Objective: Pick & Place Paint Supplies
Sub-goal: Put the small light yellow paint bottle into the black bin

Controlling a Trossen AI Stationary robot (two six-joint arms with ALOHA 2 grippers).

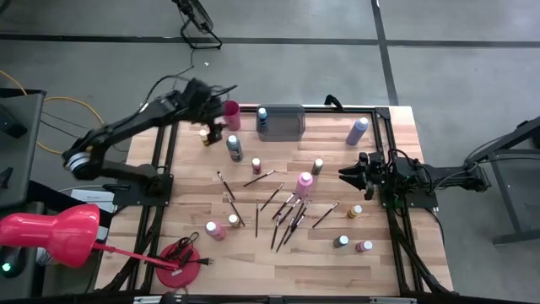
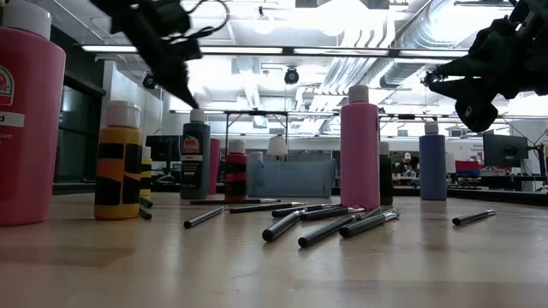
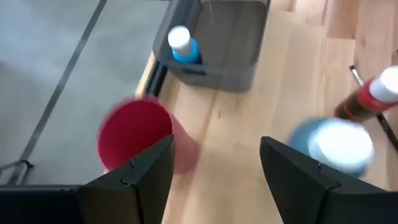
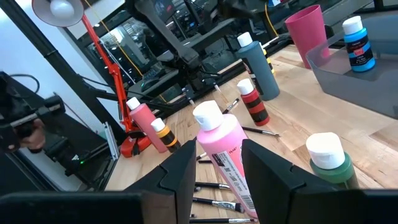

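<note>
— While the front strip of the table (image 1: 278, 262) lies bare across the lower middle of the high view, what fills the space behind it?

— Thin brushes (image 1: 287, 218) fan out at the centre, loosely bunched below a tall pink bottle (image 1: 305, 182). A smaller pink bottle (image 1: 214, 230) stands to their lower left, and three little bottles sit near the lower right edge, close to the frame rail.

— And the arms?

— The right gripper (image 1: 350, 173) hangs over the right side of the table, its fingers a narrow gap apart with nothing between them; the pink bottle shows just past them in its wrist view. The left gripper (image 1: 221, 95) is above the upper left of the table, fingers wide and empty, over the pink cup (image 1: 231, 116) and a dark grey-blue bottle (image 1: 234, 148).

— Farthest back?

— A grey tray (image 1: 287, 121) sits at the top edge with one blue bottle (image 1: 262, 117) inside its left end, the cup just beside it. A lavender bottle (image 1: 358, 131) lies near the upper right, with open board between it and the tray.
</note>
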